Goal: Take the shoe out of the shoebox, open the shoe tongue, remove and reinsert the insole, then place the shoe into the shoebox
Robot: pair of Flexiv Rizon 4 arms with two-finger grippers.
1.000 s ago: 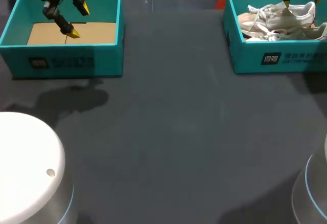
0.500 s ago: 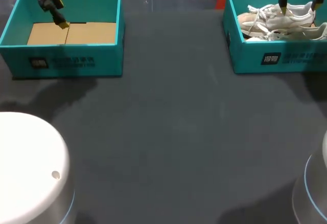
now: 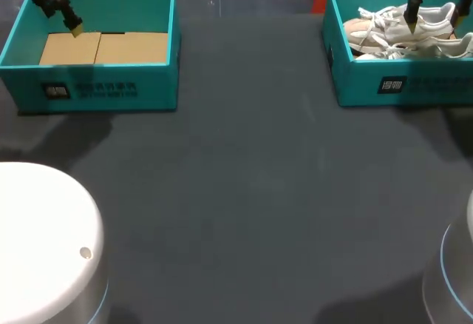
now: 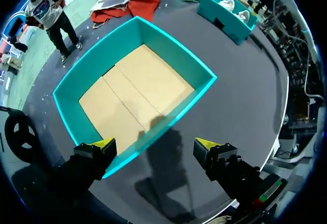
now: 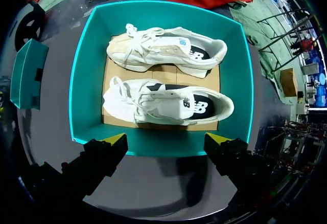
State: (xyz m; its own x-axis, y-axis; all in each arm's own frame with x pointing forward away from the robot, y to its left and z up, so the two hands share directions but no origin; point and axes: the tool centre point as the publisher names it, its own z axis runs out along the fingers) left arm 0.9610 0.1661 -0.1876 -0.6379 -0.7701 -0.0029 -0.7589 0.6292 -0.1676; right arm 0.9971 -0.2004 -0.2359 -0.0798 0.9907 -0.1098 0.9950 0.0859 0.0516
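Two white shoes lie side by side in the teal shoebox (image 3: 403, 83) at the table's far right, the nearer shoe (image 5: 168, 104) and the farther shoe (image 5: 163, 52) both on their soles on a cardboard floor. My right gripper (image 5: 166, 139) hangs open above the box's near wall (image 5: 158, 144), touching nothing; one finger (image 3: 410, 13) shows over the shoes (image 3: 399, 28). At the far left stands a second teal box (image 3: 96, 87), holding only cardboard. My left gripper (image 4: 153, 144) stands open above that box's wall (image 4: 168, 50), with one yellow fingertip (image 3: 74, 31) at its back left corner.
Two white round arm bases stand at the near corners, one on the left (image 3: 44, 243) and one on the right (image 3: 454, 265). The dark table (image 3: 244, 183) stretches between the two boxes.
My left gripper has drawn back and to the left, from over the empty box's middle to its far left corner. My right gripper's finger has moved level toward the near side over the shoes.
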